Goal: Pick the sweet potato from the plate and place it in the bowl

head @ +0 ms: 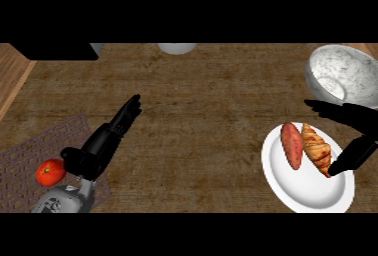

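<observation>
A reddish sweet potato [292, 145] lies on the white plate [314, 192] at the right, with a golden croissant [317, 150] right beside it. The marbled white bowl [347, 75] stands beyond the plate at the far right. My right hand [354, 120] hovers open over the plate's right side, fingers spread between bowl and plate, thumb pointing down near the croissant. It holds nothing. My left hand [111, 132] rests open at the left, fingers straight and pointing away.
A red tomato [49, 172] sits on a dark woven mat [37, 150] at the lower left. A pale round object [177, 48] peeks in at the top edge. A black block [52, 50] fills the top left corner.
</observation>
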### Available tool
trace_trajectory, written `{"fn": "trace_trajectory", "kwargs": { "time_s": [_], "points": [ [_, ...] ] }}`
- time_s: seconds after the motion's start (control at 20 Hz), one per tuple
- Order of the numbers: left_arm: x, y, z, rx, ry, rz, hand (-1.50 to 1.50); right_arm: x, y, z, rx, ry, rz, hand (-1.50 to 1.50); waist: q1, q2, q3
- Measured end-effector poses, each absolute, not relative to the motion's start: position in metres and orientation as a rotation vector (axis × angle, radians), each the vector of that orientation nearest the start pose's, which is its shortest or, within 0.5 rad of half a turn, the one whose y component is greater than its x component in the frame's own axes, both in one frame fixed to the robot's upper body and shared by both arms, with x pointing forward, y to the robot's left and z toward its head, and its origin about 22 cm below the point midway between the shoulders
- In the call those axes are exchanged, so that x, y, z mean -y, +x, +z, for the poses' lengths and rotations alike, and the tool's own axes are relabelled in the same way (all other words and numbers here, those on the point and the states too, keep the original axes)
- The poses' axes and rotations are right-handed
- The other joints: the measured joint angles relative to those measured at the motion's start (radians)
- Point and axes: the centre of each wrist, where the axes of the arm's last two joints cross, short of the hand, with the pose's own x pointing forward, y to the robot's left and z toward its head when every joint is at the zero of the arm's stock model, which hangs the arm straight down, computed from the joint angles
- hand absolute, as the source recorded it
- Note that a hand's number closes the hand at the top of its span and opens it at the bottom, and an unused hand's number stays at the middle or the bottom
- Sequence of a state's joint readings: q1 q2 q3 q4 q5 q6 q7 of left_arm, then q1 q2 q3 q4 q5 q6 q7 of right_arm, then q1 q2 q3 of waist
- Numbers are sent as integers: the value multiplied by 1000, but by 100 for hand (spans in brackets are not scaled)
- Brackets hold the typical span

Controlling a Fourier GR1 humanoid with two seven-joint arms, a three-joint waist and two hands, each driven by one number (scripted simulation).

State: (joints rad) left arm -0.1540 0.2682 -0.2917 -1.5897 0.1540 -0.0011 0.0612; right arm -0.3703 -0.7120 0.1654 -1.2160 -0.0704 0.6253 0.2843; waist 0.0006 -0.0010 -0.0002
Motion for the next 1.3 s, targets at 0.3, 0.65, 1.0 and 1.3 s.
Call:
{"fn": "trace_trajectory", "kwargs": {
  "time_s": [0.3, 0.65, 1.0, 1.3],
  "points": [
    [-205, 262, 35, 1586, -166, -373, 0, 354, 309, 75, 1003, -207, 933, -150, -1, 0, 0],
    [-214, 270, 31, 1588, -167, -378, 0, 347, 297, 58, 1031, -323, 914, -150, -1, 1, 0],
    [-208, 269, 35, 1584, -163, -379, 0, 339, 295, 32, 999, -369, 896, -150, 1, 1, 0],
    [-203, 266, 32, 1581, -167, -384, 0, 343, 302, 15, 966, -353, 900, -150, 2, 1, 0]
  ]
}}
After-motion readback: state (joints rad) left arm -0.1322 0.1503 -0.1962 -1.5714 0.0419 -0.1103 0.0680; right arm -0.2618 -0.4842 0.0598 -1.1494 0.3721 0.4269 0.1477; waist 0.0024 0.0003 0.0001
